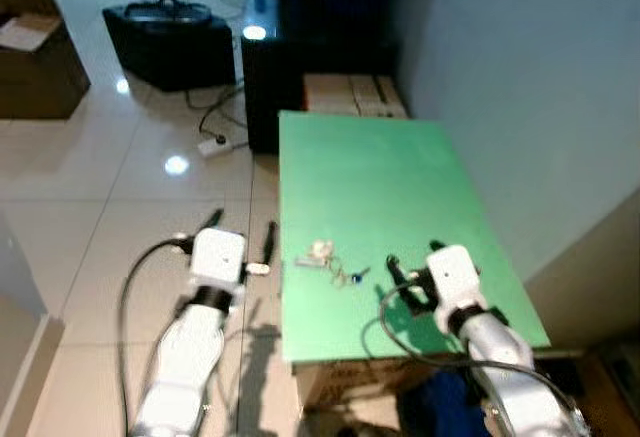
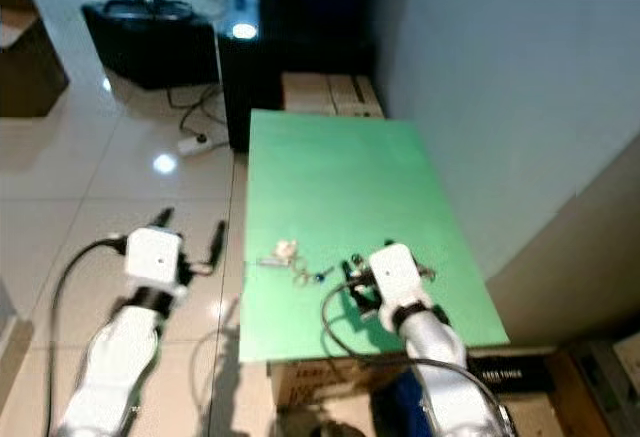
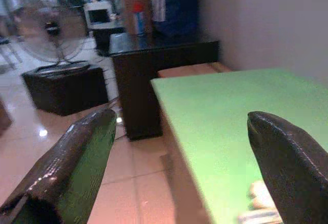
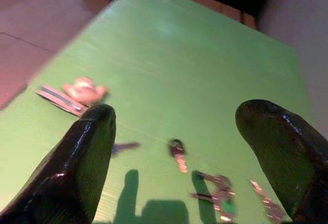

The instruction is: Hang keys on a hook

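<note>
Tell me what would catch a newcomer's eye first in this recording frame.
The bright green table against the grey wall stands out first, with a small bunch of keys lying near its front-left edge. The right gripper hovers open just right of the keys, while the left gripper hangs open over the tiled floor beside the table.

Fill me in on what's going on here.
A humanoid robot stands at a green table by a wall, with a bunch of keys lying loose near the table's front edge. Its right gripper is over the table just right of the keys, fingers open, holding nothing. The left gripper is out over the tiled floor beside the table, also open. The keys have not been picked up yet.
</note>
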Tool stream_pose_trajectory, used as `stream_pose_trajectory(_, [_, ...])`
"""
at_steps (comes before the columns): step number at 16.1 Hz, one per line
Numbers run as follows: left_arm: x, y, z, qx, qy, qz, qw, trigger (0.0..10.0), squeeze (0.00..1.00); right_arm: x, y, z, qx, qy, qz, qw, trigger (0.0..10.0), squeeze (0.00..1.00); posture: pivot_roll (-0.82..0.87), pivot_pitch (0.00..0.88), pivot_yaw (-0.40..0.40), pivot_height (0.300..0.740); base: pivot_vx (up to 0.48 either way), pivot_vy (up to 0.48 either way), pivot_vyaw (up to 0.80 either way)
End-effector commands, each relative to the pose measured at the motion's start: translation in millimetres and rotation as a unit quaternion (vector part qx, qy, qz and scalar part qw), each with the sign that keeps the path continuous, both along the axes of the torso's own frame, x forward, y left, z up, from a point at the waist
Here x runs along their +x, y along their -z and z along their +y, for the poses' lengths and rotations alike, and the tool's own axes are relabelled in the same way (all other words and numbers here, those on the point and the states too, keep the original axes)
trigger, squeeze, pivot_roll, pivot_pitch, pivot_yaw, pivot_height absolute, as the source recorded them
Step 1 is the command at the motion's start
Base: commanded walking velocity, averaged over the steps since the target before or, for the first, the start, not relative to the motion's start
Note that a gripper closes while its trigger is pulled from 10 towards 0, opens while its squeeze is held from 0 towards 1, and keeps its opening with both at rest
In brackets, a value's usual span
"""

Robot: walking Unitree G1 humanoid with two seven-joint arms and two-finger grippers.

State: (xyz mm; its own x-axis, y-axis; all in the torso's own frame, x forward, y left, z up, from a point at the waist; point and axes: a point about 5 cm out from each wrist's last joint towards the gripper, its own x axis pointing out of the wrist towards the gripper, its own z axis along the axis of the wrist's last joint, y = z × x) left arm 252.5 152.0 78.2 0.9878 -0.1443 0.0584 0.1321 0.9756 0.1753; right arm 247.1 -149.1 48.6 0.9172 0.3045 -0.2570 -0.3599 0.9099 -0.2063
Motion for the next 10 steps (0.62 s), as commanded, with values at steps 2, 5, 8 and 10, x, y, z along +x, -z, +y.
stream_pose_trajectory(2, [2.4,1,-6.3,0.003,0.009,0.005,1.0,10.0,0.0,2.2,2,-14.0,-0.014,0.028,0.002,0.999,10.0,0.0,-0.12,0.044,-0.053,0.74,0.0,0.0,0.0])
stream_pose_trajectory(5, [2.2,3,-3.7,0.006,0.02,0.013,1.0,10.0,0.0,8.0,-2,-20.5,-0.004,0.058,-0.008,0.998,10.0,0.0,-0.12,0.048,-0.039,0.74,0.0,0.0,0.0])
stream_pose_trajectory(8, [1.2,3,-1.0,0.007,0.025,0.016,1.0,10.0,0.0,9.1,0,-23.7,-0.008,0.058,-0.007,0.998,10.0,0.0,-0.12,0.067,-0.031,0.74,0.0,0.0,0.0])
stream_pose_trajectory(10, [-1.1,6,-0.9,0.009,0.032,0.022,0.999,10.0,0.0,8.2,1,-24.6,-0.011,0.06,-0.007,0.998,10.0,0.0,-0.12,0.075,-0.022,0.74,0.0,0.0,0.0])
